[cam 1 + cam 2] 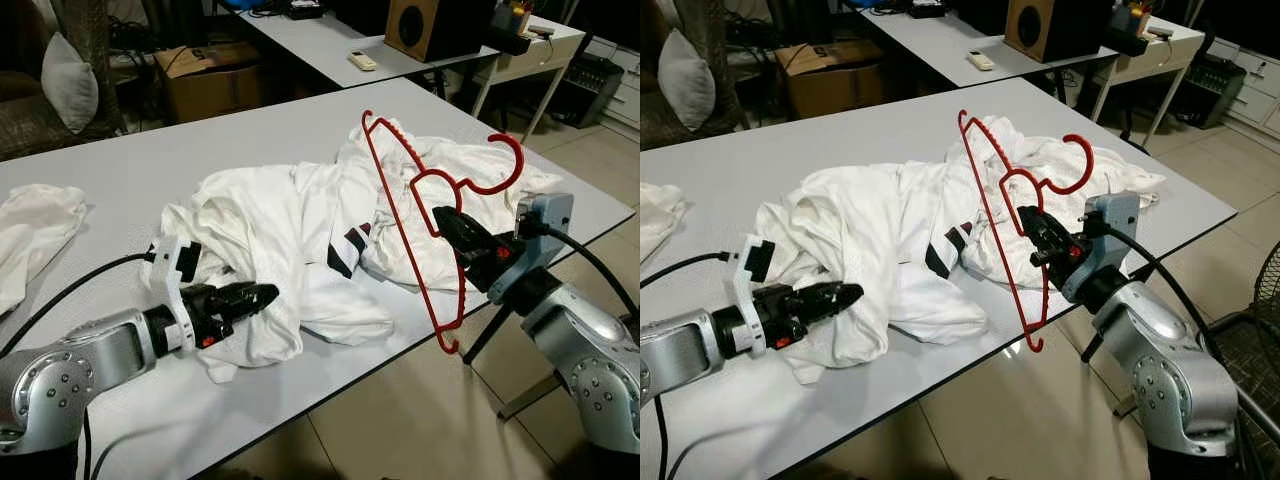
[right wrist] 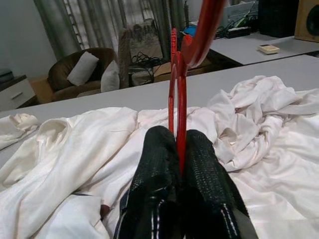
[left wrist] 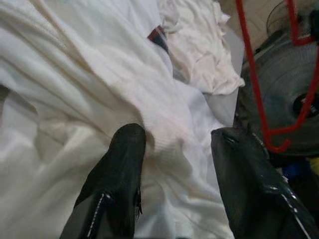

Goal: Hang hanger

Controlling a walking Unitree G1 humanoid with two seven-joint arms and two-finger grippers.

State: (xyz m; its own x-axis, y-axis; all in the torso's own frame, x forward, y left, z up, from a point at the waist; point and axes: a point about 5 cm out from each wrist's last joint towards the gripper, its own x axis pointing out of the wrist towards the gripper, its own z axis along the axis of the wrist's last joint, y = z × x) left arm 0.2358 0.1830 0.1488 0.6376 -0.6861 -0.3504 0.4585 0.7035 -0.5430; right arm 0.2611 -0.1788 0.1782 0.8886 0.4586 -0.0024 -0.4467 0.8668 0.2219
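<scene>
A red plastic hanger (image 2: 180,99) stands tilted above the right end of a grey table (image 1: 150,150), its hook (image 1: 518,160) pointing right. My right gripper (image 1: 440,215) is shut on the hanger's thin bar just below the hook and holds it over a heap of white clothes (image 1: 270,220). Low at the heap's near left side, my left gripper (image 1: 265,293) is open. Its two black fingers (image 3: 124,149) press into the white cloth, and a fold of fabric lies between them.
Another white cloth (image 1: 35,230) lies at the table's left edge. The front edge runs under my right gripper. Behind stand a second table with a speaker (image 1: 415,25) and a remote (image 1: 362,60), a cardboard box (image 1: 210,75) and an armchair (image 1: 30,110). A fan (image 1: 1260,300) stands at the right.
</scene>
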